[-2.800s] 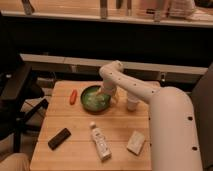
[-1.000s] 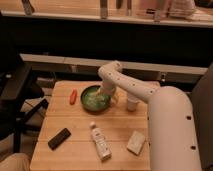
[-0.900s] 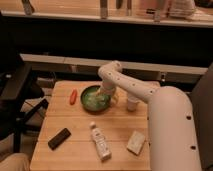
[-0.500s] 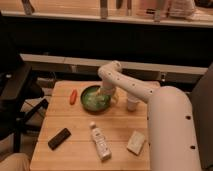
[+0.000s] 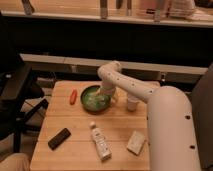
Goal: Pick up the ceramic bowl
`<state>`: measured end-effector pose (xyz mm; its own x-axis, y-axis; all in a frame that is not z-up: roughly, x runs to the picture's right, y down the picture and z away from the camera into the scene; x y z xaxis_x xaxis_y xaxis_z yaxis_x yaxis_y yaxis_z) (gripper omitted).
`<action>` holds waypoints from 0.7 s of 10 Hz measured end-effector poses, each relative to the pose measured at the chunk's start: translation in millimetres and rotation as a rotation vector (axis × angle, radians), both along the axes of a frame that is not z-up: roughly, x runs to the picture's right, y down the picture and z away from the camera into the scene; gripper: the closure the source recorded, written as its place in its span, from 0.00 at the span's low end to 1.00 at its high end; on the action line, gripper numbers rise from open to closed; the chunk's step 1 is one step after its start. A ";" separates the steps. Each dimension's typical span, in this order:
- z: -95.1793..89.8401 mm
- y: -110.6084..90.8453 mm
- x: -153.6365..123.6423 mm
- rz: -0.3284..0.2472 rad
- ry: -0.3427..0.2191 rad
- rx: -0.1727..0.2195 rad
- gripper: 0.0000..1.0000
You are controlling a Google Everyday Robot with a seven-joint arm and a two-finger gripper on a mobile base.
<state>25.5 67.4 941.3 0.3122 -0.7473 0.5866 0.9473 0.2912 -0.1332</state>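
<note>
The ceramic bowl (image 5: 94, 99) is round, shallow and green with a paler mottled inside. It sits on the wooden table (image 5: 80, 125) near the back, left of a small white cup (image 5: 132, 103). My white arm reaches from the right over the table and bends down at the bowl. My gripper (image 5: 106, 93) is at the bowl's right rim, over or just inside it.
A red object (image 5: 73, 96) lies left of the bowl. A black remote-like object (image 5: 59, 138) is at the front left, a white bottle (image 5: 100, 142) at the front middle, a pale block (image 5: 135, 142) at the front right. A dark chair (image 5: 15, 95) stands to the left.
</note>
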 end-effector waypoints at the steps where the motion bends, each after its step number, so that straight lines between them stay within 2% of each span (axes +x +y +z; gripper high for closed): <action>1: -0.2 -0.2 -0.1 -0.002 -0.001 0.000 0.22; 4: -0.6 -0.8 -0.4 -0.007 -0.003 0.001 0.23; 5: -0.6 -0.9 -0.4 -0.009 -0.003 0.001 0.26; 6: -1.0 -1.4 0.0 -0.010 -0.003 0.002 0.36; 7: -1.1 -1.4 0.1 -0.012 -0.004 0.001 0.42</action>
<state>25.6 66.0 940.1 0.3011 -0.7518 0.5867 0.9512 0.2802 -0.1291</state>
